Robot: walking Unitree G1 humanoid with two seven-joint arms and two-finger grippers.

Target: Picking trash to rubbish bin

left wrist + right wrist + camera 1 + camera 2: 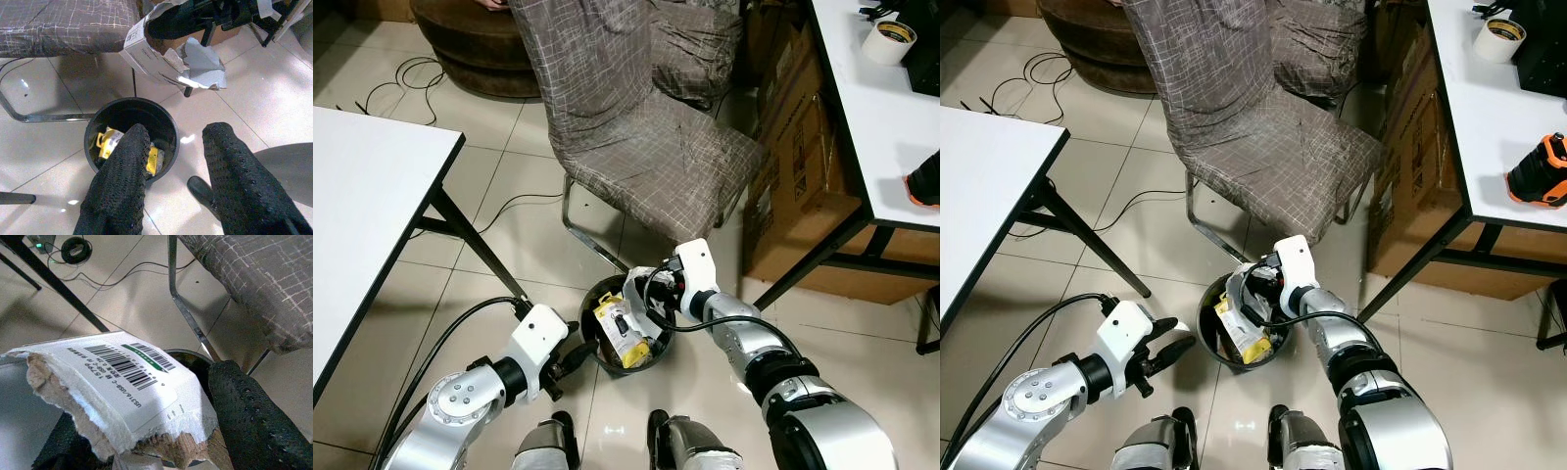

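- The right gripper hung over the far rim of the rubbish bin, its jaws clenched on a torn cardboard box
- The box was white on its outer face with a barcode label, and its ripped edges showed brown board; one black finger pressed against its side
- In the left wrist view the same torn cardboard box sat above the bin's opening, not yet let go
- The rubbish bin, a round black pail, stood on the tiled floor just in front of the robot's feet and below the front edge of the chair
- Inside the bin lay yellow packaging with white printed parts, along with other scraps too dark to make out
- The left gripper hovered low beside the bin's near-left rim, its jaws released and spread apart with nothing between them
- One of its two black fingers lay across the bin's mouth in the left wrist view, the other to the right of the bin
- The chair wore a grey-brown checked fabric cover and stood on a bent chrome frame
- A white table on black legs stood on the robot's left; another white table on its right carried a roll of tape and an orange-and-black tool
- Cardboard boxes stood under the right table, and black cables trailed across the floor
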